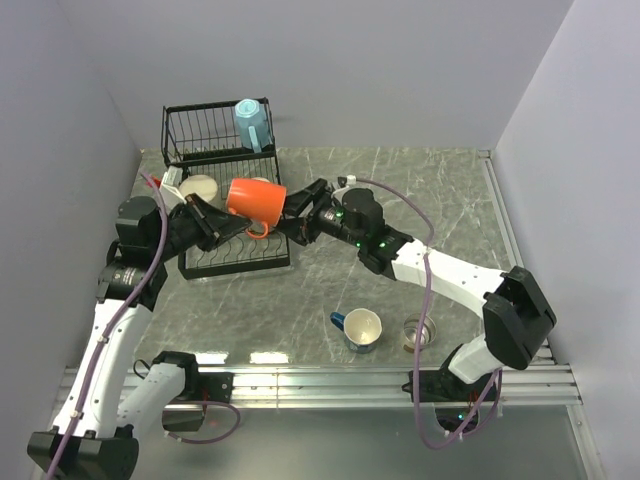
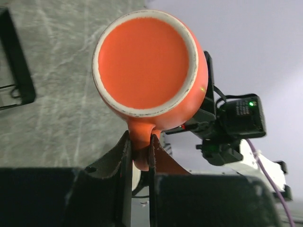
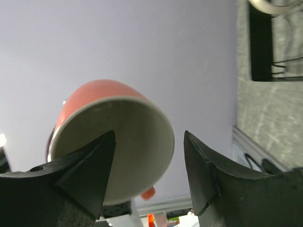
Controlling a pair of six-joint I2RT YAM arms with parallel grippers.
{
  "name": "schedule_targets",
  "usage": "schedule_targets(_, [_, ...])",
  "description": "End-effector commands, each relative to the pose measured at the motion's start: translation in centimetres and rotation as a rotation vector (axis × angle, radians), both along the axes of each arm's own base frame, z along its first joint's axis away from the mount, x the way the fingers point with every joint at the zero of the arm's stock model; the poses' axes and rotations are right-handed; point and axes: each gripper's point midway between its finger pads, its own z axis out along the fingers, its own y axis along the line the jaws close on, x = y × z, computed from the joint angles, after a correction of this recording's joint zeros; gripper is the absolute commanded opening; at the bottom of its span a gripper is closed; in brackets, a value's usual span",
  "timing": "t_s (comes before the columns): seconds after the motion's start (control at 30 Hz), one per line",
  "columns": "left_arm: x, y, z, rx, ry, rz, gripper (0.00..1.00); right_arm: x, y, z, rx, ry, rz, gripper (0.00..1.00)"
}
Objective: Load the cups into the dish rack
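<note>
One orange mug is gripped by its handle in the left hand; the right hand is spread open.

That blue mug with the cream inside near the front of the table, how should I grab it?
Pinch the blue mug by its rim from straight above, one jaw inside, one outside: it seems to stand upright, mouth up. Choose the near wall, since its handle sticks out left and the metal cup stands close on its right.
</note>
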Motion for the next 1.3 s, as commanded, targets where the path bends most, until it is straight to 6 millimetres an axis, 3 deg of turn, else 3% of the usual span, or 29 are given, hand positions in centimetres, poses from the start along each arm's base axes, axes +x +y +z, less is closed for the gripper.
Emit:
schedule_targets(0.0, [0.8, 1.6, -0.8, 0.123, -0.037, 0.084, 0.0, -2.4, -0.5, 3.9, 0.071, -0.104, 0.072, 0.68])
schedule_targets(0.07, [1.1, 2.2, -0.9, 0.162, -0.04, 0.115, 0.0, -2.4, -0.8, 2.9, 0.044, -0.092, 0.073, 0.68])
schedule_targets(0.23, [2.4, 5.2, -3.4, 0.336, 0.017, 0.244, 0.0, -3.0, -3.0, 0.5, -0.084, -0.111, 0.058, 0.68])
schedule_targets(0.3, [2.8, 6.8, -4.6, 0.418, 0.023, 0.302, 0.0, -3.3, -4.7, -1.4, -0.154, -0.102, 0.046, 0.67])
schedule_targets(0.4, [2.9, 8.0, -6.6, 0.501, 0.04, 0.335, 0.0, -3.7, -7.2, -2.3, -0.196, -0.107, 0.019, 0.67])
schedule_targets(0.43, [3.0, 8.7, -7.2, 0.542, 0.039, 0.354, 0.0, -4.0, -8.0, -4.0, -0.23, -0.08, 0.013, 0.67])
schedule_targets(0.47, [3.1, 9.2, -8.0, 0.566, 0.055, 0.37, 0.0, -4.4, -8.9, -3.6, -0.23, -0.093, 0.002, 0.67])
schedule_targets(0.53, [3.5, 10.1, -9.1, 0.618, 0.051, 0.398, 0.0, -4.5, -10.6, -5.0, -0.277, -0.08, -0.021, 0.67])
schedule_targets(0.57, [3.6, 10.3, -9.5, 0.63, 0.055, 0.406, 0.0, -4.8, -11.3, -4.4, -0.282, -0.112, -0.027, 0.67])
schedule_targets(0.63, [4.0, 10.3, -10.3, 0.643, 0.056, 0.399, 0.0, -5.0, -12.7, -5.4, -0.331, -0.09, -0.048, 0.67])
schedule_targets(0.87, [5.8, 13.0, -14.2, 0.751, 0.099, 0.517, 0.0, -6.2, -16.5, -4.8, -0.405, -0.129, -0.111, 0.66])
schedule_targets(1.27, [8.1, 13.6, -18.8, 0.832, 0.173, 0.514, 0.0, -8.9, -20.6, -5.8, -0.537, -0.17, -0.15, 0.63])
